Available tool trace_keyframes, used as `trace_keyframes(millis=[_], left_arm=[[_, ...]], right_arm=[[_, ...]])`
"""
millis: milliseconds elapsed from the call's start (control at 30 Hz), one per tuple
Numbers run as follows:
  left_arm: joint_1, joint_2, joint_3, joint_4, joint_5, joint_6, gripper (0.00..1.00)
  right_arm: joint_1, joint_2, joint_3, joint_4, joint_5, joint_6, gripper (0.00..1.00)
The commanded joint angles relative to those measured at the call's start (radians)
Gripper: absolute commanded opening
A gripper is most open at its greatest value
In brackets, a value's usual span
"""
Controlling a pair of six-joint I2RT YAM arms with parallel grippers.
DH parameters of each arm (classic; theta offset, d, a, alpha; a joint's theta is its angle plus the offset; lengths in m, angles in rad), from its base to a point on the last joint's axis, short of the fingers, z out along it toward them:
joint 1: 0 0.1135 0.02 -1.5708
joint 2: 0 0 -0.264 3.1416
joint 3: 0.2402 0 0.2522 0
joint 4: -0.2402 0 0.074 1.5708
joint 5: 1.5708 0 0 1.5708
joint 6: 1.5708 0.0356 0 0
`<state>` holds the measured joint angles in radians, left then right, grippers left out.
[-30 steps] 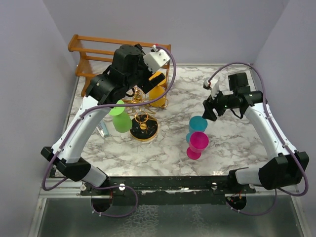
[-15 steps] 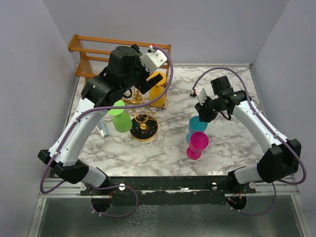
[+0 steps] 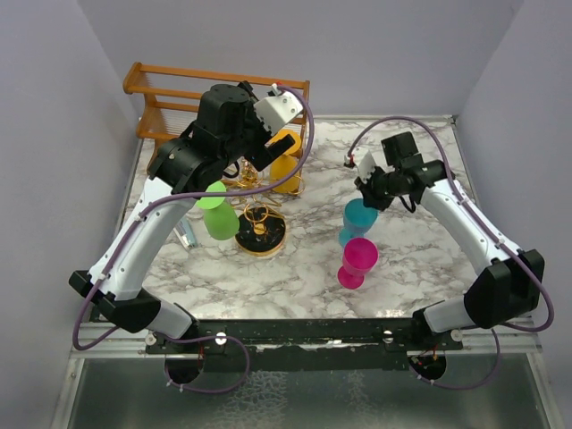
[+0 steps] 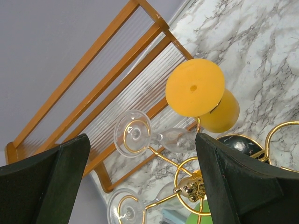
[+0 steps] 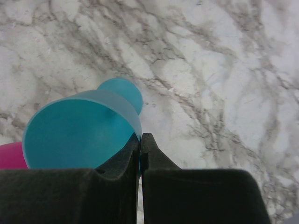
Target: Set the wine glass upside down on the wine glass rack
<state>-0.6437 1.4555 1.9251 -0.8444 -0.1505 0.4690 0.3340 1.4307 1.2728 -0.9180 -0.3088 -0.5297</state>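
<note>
We see the right hand (image 3: 370, 193) closed tight, its two fingers (image 5: 196, 196) pinching the near rim of the teal wine glass (image 3: 358, 216). In the right wrist view the bowl's mouth faces the camera and the foot lies beyond it over the marble. From above the glass leans, and we cannot tell whether its foot touches the desk (image 3: 429, 268). The pink wine glass (image 3: 358, 260) stands upright just in front of it, the two close together in the overhead view.

The wine glass rack (image 3: 277, 234) sits left of centre, well apart from the teal wine glass, with a strip of bare marble between them. Its arms are crowded. An orange glass (image 4: 198, 91) hangs foot-up on the far side and a green glass (image 3: 218, 214) is foot-up at its left side. We also make out two clear glasses (image 4: 135, 134) on the loops toward the wooden frame (image 3: 170, 94), which stands at the far left corner. The left hand (image 4: 142, 149) hovers over the rack with its fingers spread wide, holding nothing.

Bare marble shows along the right edge and in the far right corner of the desk. Lilac walls (image 3: 54, 134) close in on the left, back and right edges.
</note>
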Motion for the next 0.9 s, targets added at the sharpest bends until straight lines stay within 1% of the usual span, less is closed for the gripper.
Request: trace_keyframes(millis=[0, 67, 133, 267, 433, 500, 567, 700, 767, 867], left_arm=[[0.012, -0.018, -0.007, 0.037, -0.005, -0.023, 0.99], [0.015, -0.017, -0.007, 0.039, 0.003, -0.032, 0.99], [0.02, -0.019, -0.007, 0.041, 0.014, -0.041, 0.99], [0.042, -0.022, -0.01, 0.045, 0.05, -0.077, 0.99], [0.098, -0.009, 0.03, 0.034, 0.2, -0.125, 0.99], [0.116, -0.011, 0.039, 0.041, 0.275, -0.143, 0.99], [0.13, -0.015, 0.037, 0.054, 0.317, -0.17, 0.99], [0.141, -0.025, 0.023, 0.103, 0.357, -0.24, 0.99], [0.149, -0.02, 0.027, 0.137, 0.351, -0.305, 0.99], [0.183, 0.0, 0.049, 0.19, 0.402, -0.409, 0.97]], right_arm=[[0.005, 0.003, 0.087, 0.172, 0.221, -0.004, 0.01], [0.004, 0.01, 0.118, 0.222, 0.322, -0.007, 0.01], [-0.001, 0.017, 0.152, 0.265, 0.391, -0.013, 0.01], [-0.017, 0.009, 0.203, 0.351, 0.454, -0.013, 0.01], [-0.02, -0.011, 0.247, 0.464, 0.513, -0.016, 0.01], [-0.02, -0.014, 0.286, 0.478, 0.504, -0.009, 0.01], [-0.02, -0.021, 0.326, 0.488, 0.477, 0.005, 0.01], [-0.02, -0.048, 0.398, 0.493, 0.346, 0.031, 0.01], [-0.02, -0.064, 0.427, 0.496, 0.266, 0.032, 0.01], [-0.02, -0.056, 0.505, 0.475, 0.22, 0.05, 0.01]])
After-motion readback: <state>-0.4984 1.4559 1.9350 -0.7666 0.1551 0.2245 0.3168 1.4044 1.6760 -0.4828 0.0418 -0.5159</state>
